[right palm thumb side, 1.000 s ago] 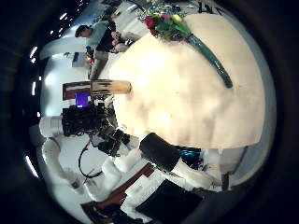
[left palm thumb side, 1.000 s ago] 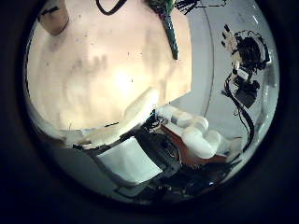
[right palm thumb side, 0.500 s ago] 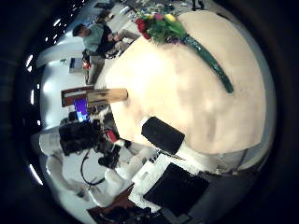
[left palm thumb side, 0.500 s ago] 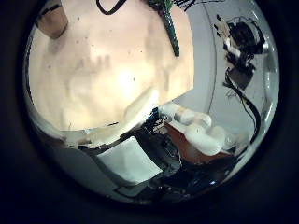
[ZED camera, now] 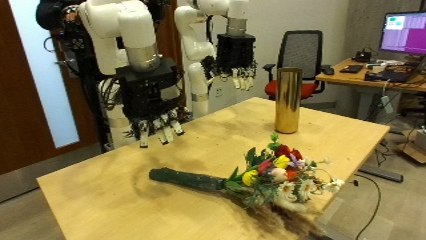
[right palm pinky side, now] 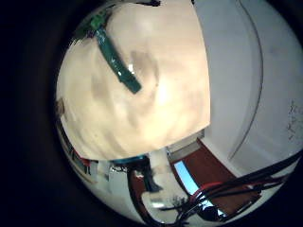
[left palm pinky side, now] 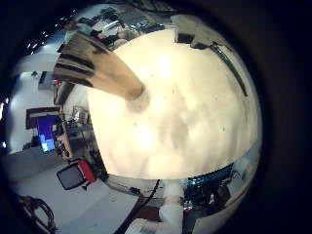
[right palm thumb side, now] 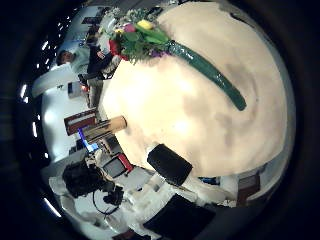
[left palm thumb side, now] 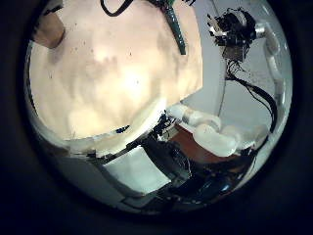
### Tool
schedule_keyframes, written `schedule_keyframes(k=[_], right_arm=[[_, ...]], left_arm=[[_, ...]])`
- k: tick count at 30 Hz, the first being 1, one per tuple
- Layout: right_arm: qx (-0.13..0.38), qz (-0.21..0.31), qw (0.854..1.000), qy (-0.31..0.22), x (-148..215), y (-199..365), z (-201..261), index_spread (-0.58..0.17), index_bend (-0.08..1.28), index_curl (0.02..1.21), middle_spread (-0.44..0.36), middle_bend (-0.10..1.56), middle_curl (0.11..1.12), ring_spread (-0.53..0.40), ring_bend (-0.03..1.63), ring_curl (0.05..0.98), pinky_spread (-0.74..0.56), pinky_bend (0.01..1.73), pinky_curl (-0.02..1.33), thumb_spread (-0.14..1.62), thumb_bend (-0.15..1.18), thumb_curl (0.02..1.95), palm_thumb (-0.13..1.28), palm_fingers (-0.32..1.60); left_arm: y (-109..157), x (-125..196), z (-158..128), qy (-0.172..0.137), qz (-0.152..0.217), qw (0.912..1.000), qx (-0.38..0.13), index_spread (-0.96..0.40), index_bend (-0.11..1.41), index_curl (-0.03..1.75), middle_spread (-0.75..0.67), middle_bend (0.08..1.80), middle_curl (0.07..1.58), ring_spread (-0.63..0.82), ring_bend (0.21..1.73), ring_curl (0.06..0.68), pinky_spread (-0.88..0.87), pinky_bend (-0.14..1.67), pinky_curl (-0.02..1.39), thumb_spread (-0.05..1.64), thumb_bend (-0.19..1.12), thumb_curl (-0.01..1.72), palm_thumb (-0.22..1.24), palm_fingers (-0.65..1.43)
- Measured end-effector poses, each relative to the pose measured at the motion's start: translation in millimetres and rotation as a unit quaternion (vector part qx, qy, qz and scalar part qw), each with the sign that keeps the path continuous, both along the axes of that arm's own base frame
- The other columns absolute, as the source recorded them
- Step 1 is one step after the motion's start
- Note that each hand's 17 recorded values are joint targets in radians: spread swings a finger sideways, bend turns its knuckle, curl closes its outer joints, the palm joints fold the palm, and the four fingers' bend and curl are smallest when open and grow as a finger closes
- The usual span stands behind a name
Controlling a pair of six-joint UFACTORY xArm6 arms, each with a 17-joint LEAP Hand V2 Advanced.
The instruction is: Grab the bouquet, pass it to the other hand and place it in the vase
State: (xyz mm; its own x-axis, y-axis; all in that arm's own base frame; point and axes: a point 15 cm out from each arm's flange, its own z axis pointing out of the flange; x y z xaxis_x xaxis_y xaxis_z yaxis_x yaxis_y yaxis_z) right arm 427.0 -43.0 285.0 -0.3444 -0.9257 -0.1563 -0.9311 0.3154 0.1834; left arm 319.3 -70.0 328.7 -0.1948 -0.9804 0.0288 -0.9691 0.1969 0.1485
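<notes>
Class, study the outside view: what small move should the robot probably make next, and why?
Probably lower the right hand toward the bouquet. The bouquet lies untouched on the table, its green wrapped stem nearest that hand, which hangs open above the table. The vase stands empty.

Bouquet [right palm pinky side: 115, 59] cut off at frame edge in right little-finger palm view: only wrapped stem seen, blooms hidden. Vase [left palm thumb side: 44, 27] cropped at rim in left thumb-side view.

bouquet [ZED camera: 260, 173] lying on table [ZED camera: 93, 180], vase [ZED camera: 286, 100] upright, hands raised
</notes>
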Motion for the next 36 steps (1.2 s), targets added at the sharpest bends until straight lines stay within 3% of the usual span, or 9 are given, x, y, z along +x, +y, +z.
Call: schedule_keyframes(k=[9,21,36], right_arm=[[0.002,-0.010,1.000,0.023,6,-4,-61,-0.111,0.17,0.29,0.073,0.42,0.40,0.071,0.62,0.232,0.29,0.46,0.26,1.15,-0.02,0.29,0.35,0.31],[0.002,-0.018,0.999,0.040,17,-10,-103,-0.113,0.17,0.30,0.060,0.43,0.40,0.041,0.68,0.233,0.26,0.45,0.24,1.13,-0.02,0.31,0.41,0.32],[0.000,-0.033,0.999,0.035,25,-23,-123,-0.113,0.17,0.31,0.060,0.45,0.41,0.038,0.71,0.224,0.23,0.46,0.23,1.12,-0.02,0.31,0.43,0.32]], left_arm=[[1,2,-4,0.006,-0.001,1.0000,0.001,-0.02,0.19,0.45,0.04,0.23,0.44,0.19,0.56,0.098,0.10,0.27,0.29,1.11,-0.02,0.26,0.30,0.42],[0,5,-2,0.003,0.001,1.0000,0.002,-0.02,0.18,0.44,0.03,0.23,0.43,0.16,0.56,0.099,0.09,0.28,0.30,1.11,-0.02,0.26,0.30,0.43],[-1,15,-5,0.009,-0.003,0.9999,0.003,-0.02,0.19,0.44,0.01,0.22,0.44,0.16,0.57,0.105,0.08,0.29,0.30,1.11,-0.02,0.26,0.30,0.42]])
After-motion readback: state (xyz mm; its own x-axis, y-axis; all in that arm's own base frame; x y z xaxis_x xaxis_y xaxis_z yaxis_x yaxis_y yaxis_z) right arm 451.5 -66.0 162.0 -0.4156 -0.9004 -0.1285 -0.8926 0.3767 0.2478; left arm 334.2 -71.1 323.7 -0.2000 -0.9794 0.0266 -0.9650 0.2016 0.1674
